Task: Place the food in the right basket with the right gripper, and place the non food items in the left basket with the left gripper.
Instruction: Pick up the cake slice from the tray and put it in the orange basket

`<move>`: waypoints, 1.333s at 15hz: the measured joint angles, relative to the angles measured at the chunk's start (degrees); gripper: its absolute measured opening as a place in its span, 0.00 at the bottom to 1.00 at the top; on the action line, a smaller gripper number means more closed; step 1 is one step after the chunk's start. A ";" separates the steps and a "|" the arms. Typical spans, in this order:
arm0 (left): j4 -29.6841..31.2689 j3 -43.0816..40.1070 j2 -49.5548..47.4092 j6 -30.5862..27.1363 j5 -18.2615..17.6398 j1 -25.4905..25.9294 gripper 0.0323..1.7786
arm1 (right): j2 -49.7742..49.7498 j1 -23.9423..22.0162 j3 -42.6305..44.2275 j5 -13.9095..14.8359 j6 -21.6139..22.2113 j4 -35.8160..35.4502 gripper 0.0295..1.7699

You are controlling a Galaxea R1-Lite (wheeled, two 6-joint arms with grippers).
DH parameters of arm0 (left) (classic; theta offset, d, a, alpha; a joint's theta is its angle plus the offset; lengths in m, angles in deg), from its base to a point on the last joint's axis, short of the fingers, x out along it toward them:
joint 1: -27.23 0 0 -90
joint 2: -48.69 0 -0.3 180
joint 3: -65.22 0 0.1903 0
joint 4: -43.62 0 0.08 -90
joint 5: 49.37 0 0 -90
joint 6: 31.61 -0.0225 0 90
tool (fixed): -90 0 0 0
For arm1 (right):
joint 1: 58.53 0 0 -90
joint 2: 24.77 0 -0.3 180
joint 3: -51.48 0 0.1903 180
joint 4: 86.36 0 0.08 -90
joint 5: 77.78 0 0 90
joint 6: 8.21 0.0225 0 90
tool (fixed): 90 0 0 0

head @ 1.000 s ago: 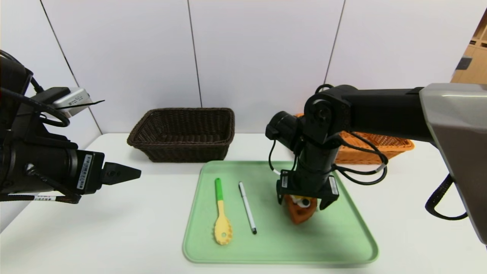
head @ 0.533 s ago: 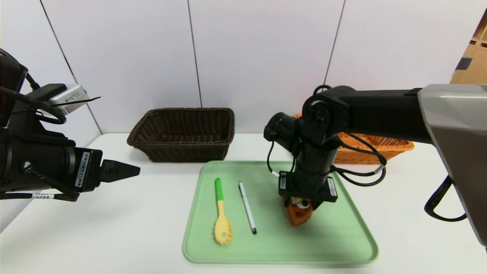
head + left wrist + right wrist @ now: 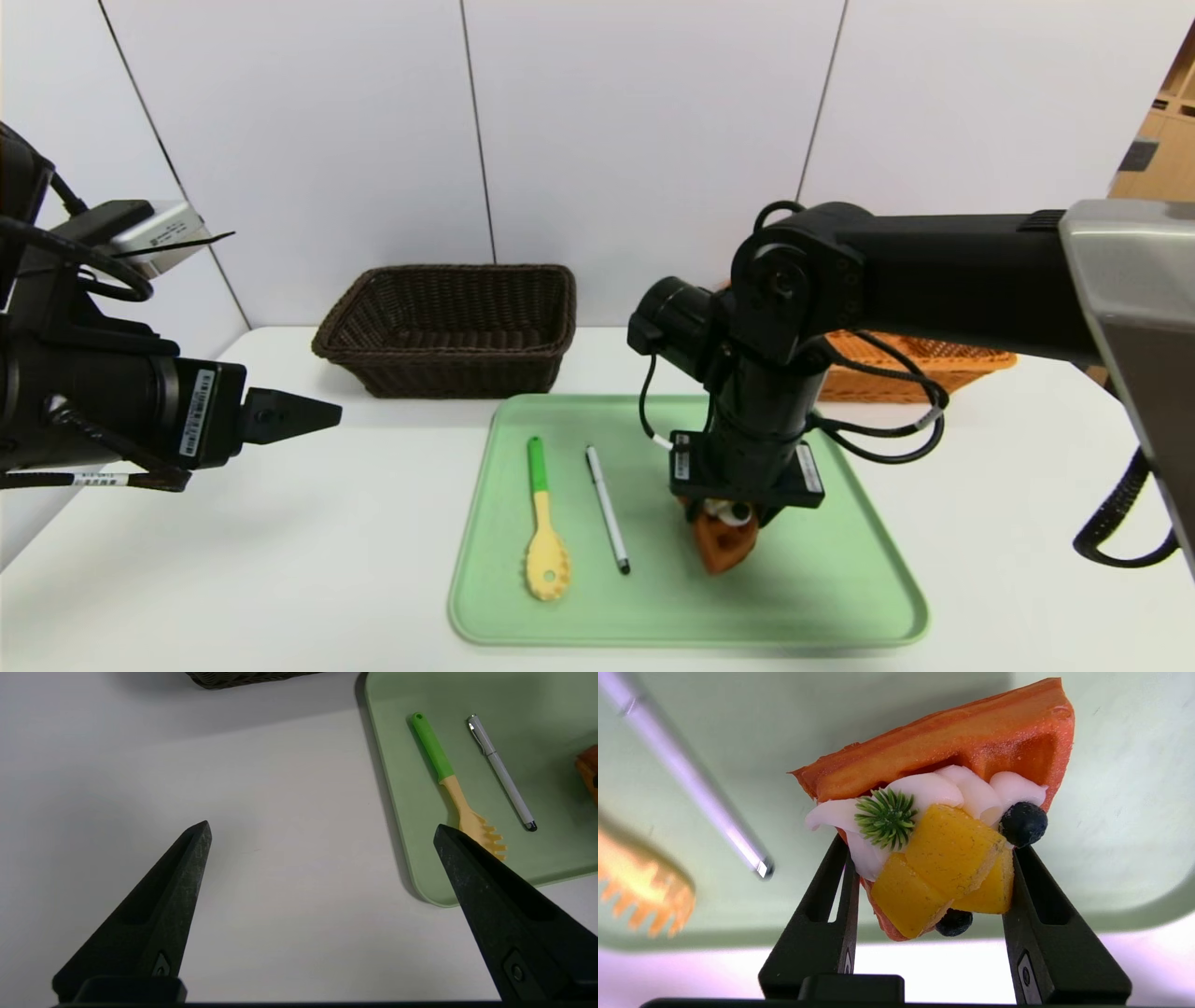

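Right gripper clamped on waffle, just above the green tray: pick step for the food. Spoon and pen lie on tray. Left gripper wide open, empty, parked at table's left. Next: lift and carry to orange basket behind.

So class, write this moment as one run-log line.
right tool: shut on waffle wedge, over green tray | left tool: open, idle over table | spoon, pen: on tray | baskets: no items seen
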 joint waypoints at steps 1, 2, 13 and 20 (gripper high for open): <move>-0.01 -0.02 -0.12 0.06 0.02 -0.02 0.95 | -0.98 1.10 0.01 0.16 -0.06 0.77 0.47; -0.06 -0.06 -0.23 0.09 0.04 0.00 0.95 | -1.93 2.07 0.04 0.39 -0.13 1.85 0.47; 0.00 -3.08 -2.18 0.11 0.11 -0.02 0.95 | -14.40 -4.50 0.67 10.93 -9.18 -4.83 0.47; 0.00 -5.10 -2.93 0.09 0.02 -0.02 0.95 | -16.27 -18.86 1.11 10.84 -21.31 -25.53 0.47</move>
